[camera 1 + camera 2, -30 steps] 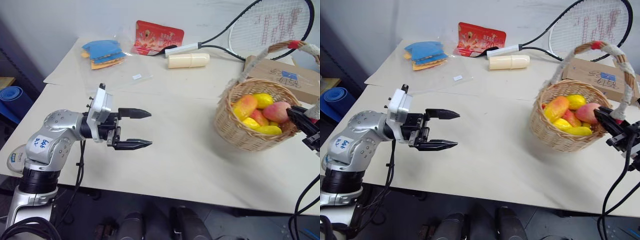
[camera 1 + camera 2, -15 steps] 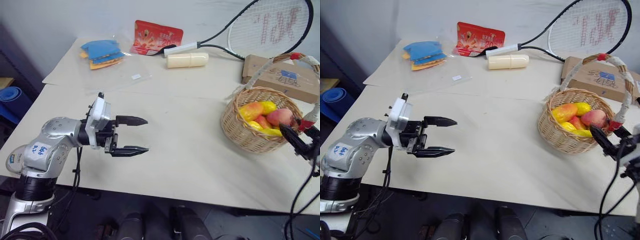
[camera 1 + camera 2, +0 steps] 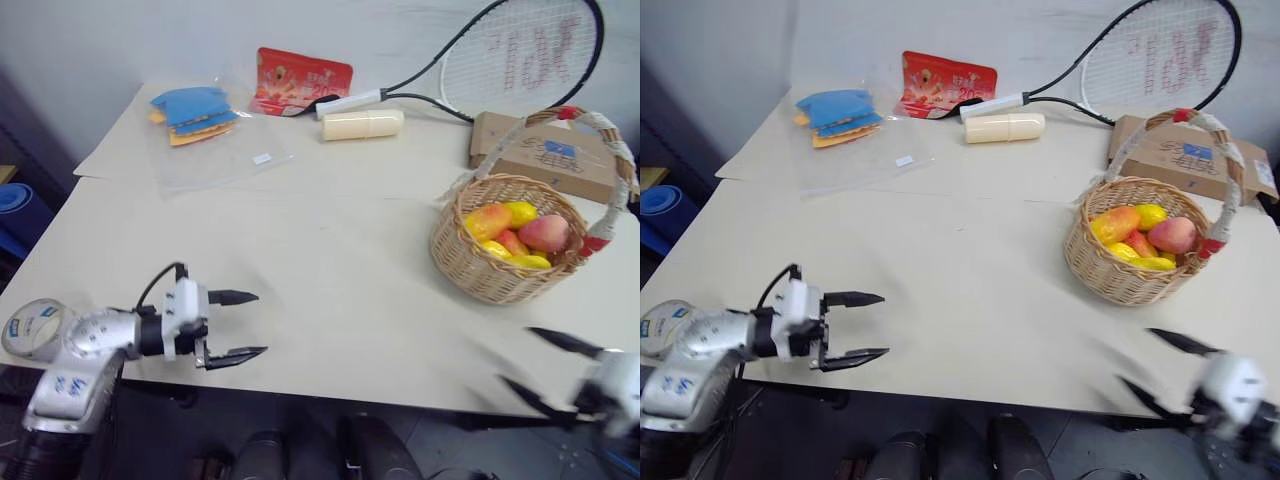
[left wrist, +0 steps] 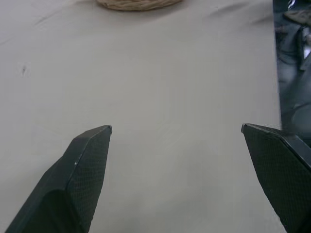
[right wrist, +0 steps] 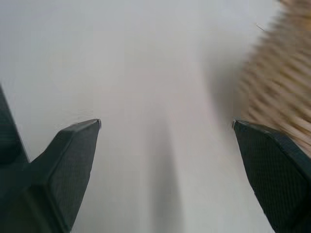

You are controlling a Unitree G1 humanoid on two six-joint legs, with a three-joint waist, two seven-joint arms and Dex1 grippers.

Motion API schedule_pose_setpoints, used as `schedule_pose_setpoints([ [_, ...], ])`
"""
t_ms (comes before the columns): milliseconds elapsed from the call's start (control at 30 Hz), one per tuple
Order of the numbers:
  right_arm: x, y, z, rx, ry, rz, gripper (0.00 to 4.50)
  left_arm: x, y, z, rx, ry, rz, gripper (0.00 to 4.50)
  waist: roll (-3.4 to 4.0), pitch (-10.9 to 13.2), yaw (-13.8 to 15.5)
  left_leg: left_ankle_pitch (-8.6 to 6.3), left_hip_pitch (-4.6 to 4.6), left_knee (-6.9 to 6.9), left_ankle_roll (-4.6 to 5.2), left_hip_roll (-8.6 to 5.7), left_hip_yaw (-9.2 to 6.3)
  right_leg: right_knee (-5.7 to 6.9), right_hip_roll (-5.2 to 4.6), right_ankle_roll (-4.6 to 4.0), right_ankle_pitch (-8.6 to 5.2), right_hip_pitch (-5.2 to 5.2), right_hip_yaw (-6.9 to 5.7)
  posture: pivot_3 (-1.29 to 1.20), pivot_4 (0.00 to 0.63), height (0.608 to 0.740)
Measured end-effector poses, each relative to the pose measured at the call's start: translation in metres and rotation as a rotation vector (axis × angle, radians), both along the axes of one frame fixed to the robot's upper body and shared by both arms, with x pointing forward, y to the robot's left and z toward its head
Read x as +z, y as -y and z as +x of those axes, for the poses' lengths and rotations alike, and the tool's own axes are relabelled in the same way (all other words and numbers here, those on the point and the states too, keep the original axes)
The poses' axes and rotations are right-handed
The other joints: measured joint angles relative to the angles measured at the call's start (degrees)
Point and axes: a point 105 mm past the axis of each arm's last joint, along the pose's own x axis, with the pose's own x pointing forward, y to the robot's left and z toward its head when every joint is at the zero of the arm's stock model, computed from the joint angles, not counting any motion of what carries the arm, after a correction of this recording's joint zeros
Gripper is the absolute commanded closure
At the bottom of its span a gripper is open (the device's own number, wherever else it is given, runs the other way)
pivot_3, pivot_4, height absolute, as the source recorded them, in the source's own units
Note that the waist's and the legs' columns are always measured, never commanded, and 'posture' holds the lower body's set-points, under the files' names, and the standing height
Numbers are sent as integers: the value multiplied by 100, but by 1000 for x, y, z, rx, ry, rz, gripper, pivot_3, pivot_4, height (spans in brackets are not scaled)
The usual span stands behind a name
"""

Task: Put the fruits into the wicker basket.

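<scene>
The right gripper (image 3: pixel 1168 365), which a second ago sat at the rim of the round tan woven wicker basket (image 3: pixel 500 275) beside the pink-red peach, has pulled back and dropped to the worktop's near edge at its right corner; its two black fingers are spread wide with nothing between them. The glossy toy fruits (image 3: pixel 515 235), a pink-red peach, an orange-yellow mango and yellow lemons, all lie heaped inside the basket, which stands near the right edge of the pale worktop (image 3: pixel 340 290), just in front of the brown cardboard box (image 3: pixel 545 155). No fruit shows loose on the worktop, so I judge the task finished and both arms retiring. The left gripper (image 3: pixel 245 325) has likewise sunk from above the worktop to its near left edge, fingers equally wide apart and empty. The basket now stands upright and free of any gripper.
</scene>
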Motion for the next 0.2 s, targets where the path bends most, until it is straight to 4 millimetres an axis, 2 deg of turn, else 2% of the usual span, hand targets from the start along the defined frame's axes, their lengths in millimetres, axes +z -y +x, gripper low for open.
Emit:
schedule_pose_setpoints([
  [67, 7, -20, 15, 86, 37, 31, 24, -2, -4, 5, 39, 36, 3, 0, 2, -1, 29, 1, 23, 3, 0, 0, -1, 0, -2, 0, 1, 1, -3, 0, 150, 740],
  [200, 8, -39, 33, 144, 64, 83, 24, -3, -2, 8, 82, 70, -22, 0, -3, -3, 79, -5, 21, -11, -5, 1, -13, -10, -2, -2, -2, -2, -15, 0, 150, 740],
])
